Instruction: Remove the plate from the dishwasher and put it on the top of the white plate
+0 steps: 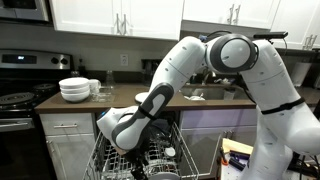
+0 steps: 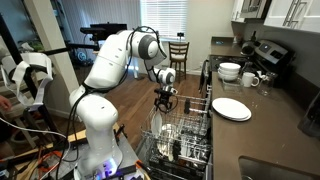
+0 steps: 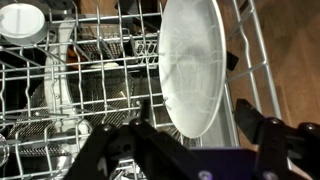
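A plate [image 3: 195,65] stands on edge in the dishwasher [image 2: 185,138], the end effector [image 3: 190,150] spread wide above its rim; a shallow or skewed pinch could let it slip or catch the tines [image 3: 100,95] before reaching the white plate [image 2: 231,108] on the countertop [image 2: 280,130].

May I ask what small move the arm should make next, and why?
Probably ease the pincer straight down a little. In the wrist view it is open and lined up with the plate standing on edge in the rack, but in an exterior view the pincer hangs above the rack, so its fingers seemingly do not reach round the rim yet.
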### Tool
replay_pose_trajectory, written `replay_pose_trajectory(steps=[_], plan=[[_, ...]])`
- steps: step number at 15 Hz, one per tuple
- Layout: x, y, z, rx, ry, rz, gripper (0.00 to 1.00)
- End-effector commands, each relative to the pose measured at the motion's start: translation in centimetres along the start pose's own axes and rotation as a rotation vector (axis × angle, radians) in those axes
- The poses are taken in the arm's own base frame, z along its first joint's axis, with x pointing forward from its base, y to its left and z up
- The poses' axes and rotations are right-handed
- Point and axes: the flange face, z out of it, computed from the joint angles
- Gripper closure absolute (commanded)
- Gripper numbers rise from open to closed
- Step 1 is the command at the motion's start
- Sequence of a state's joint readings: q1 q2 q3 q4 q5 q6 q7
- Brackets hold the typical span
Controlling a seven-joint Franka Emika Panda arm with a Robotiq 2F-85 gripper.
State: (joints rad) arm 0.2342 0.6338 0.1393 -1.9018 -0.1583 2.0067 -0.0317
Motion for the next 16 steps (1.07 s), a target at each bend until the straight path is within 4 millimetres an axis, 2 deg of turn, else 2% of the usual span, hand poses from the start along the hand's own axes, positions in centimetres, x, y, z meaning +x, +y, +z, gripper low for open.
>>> replay_pose_trajectory(steps=[1, 3, 4, 7, 8, 9, 10, 11, 14, 16], plan=[[0.37, 0.48, -0.08, 0.018, 0.012, -0.019, 0.46], [0.34, 0.59, -0.11, 0.026, 0.010, -0.021, 0.56], [0.35, 0.64, -0.15, 0.031, 0.011, -0.023, 0.56], [0.42, 0.77, -0.18, 0.046, 0.015, -0.029, 0.37], [0.41, 0.79, -0.16, 0.047, 0.015, -0.031, 0.25], [0.42, 0.86, -0.08, 0.052, 0.016, -0.036, 0.22], [0.43, 0.90, -0.02, 0.057, 0.018, -0.042, 0.24], [0.45, 0.95, 0.03, 0.061, 0.019, -0.048, 0.19], [0.51, 1.17, 0.26, 0.081, 0.023, -0.067, 0.25], [0.61, 1.31, 0.51, 0.097, 0.024, -0.080, 0.26]])
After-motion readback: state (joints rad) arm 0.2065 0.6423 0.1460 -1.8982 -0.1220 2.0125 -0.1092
